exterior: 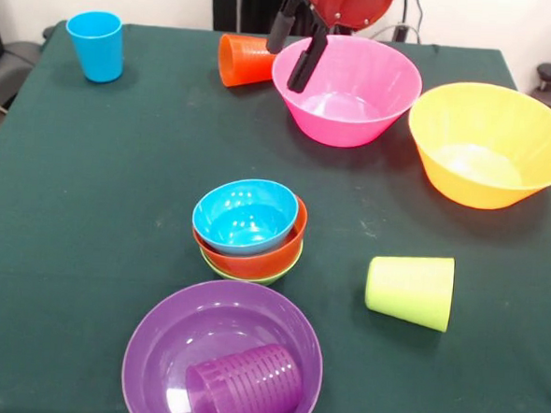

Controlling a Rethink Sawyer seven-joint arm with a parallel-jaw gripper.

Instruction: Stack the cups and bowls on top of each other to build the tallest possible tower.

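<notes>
Two black fingers (285, 25) of the gripper (298, 44) spread moderately wide, straddling the rim of the pink bowl (346, 89) at its ten o'clock edge: one finger outside the wall, the other (309, 61) dipping inside. Not yet clamped, as far as can be judged; nothing lifted or carried.

Risk one: pinching a thin, sloping wall at a single rim point, so likely tilting or slipping of the big bowl once raised. Risk two: bumping the orange cup (244, 59), lying on its side just beside the bowl at nine o'clock, close to the outer finger, and sending it rolling.

Outward from the gripper: yellow bowl (491, 145) at three o'clock of the pink one, near but apparently not touching. Blue cup (95, 46) upright, well away at nine o'clock near the table's (88, 204) far corner. Stack of three small bowls (249, 228) at six o'clock, mid-table: blue nested in orange nested in green, sitting slightly askew. Hence risk three: landing a wide bowl off-centre on that small, uneven stack and toppling it.

Lime green cup (411, 290) on its side at four o'clock of the stack. Purple bowl (222, 358) nearest the front edge, with the purple cup (244, 387) lying inside.
</notes>
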